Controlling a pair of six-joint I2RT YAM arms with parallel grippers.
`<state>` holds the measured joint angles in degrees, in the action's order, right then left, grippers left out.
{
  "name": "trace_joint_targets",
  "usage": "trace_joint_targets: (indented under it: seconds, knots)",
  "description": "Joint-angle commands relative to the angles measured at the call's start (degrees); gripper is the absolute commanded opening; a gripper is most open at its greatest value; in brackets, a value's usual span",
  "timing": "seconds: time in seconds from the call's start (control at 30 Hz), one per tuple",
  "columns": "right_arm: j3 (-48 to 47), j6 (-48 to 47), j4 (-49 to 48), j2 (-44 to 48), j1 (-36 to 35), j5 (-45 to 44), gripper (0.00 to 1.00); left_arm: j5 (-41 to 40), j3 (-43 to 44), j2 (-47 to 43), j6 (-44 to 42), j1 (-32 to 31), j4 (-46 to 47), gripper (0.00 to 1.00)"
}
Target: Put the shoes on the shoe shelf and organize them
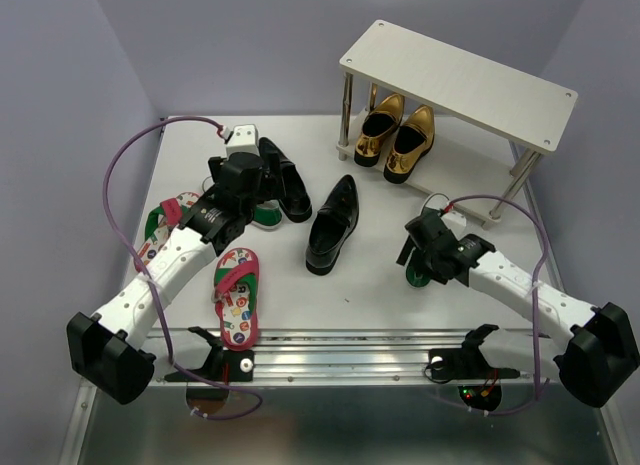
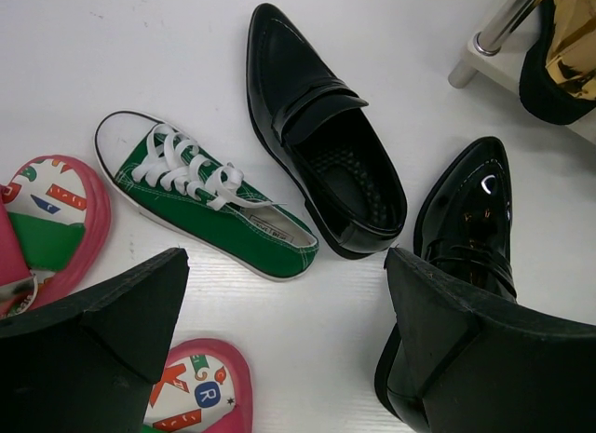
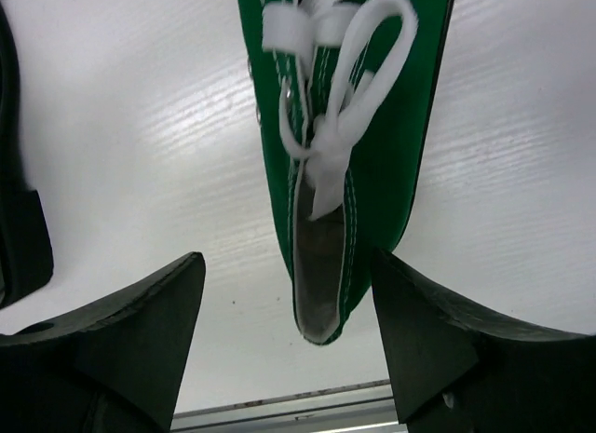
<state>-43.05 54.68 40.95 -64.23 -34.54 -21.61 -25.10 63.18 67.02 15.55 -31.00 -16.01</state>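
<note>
My right pincer (image 3: pixel 287 261) is spread, straddling the heel of one green sneaker (image 3: pixel 345 126), not pinching it. That sneaker lies on the tabletop (image 1: pixel 380 285) just in front of the shoe shelf (image 1: pixel 460 80). Left pincer (image 2: pixel 287 256) is spread wide over the other green sneaker (image 2: pixel 200 196) and a black loafer (image 2: pixel 326 135), well left of the shelf. Gold loafers (image 1: pixel 395 135) sit under the shelf's top board.

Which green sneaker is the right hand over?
The green sneaker by the shelf leg, heel between the right hand's open fingers; the other sneaker lies beside a black loafer.
</note>
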Motion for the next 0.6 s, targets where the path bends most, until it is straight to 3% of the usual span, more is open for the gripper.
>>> trace_joint_targets:
  seconds: [0.0,0.13,0.27,0.5,0.57]
  knots:
    - [-0.11,7.71,4.49,0.60,-4.99,-4.32,0.78,-0.39,0.81,0.74,0.18,0.42,1.86,0.99]
    - [-0.81,9.92,5.46,-3.00,-7.20,-6.34,0.77,0.23,0.98,1.62,0.27,0.42,2.12,0.99]
    - [-1.43,13.43,7.04,-5.91,-8.70,-9.06,0.70,0.41,1.33,1.88,0.01,0.33,1.95,0.99]
    - [0.68,17.21,7.13,-4.59,-8.70,-13.81,0.49,0.14,1.25,2.32,-0.79,0.33,2.21,0.99]
    - [1.12,17.57,7.13,-4.94,-8.70,-14.43,0.39,0.32,1.42,2.58,-0.87,0.42,2.21,0.99]
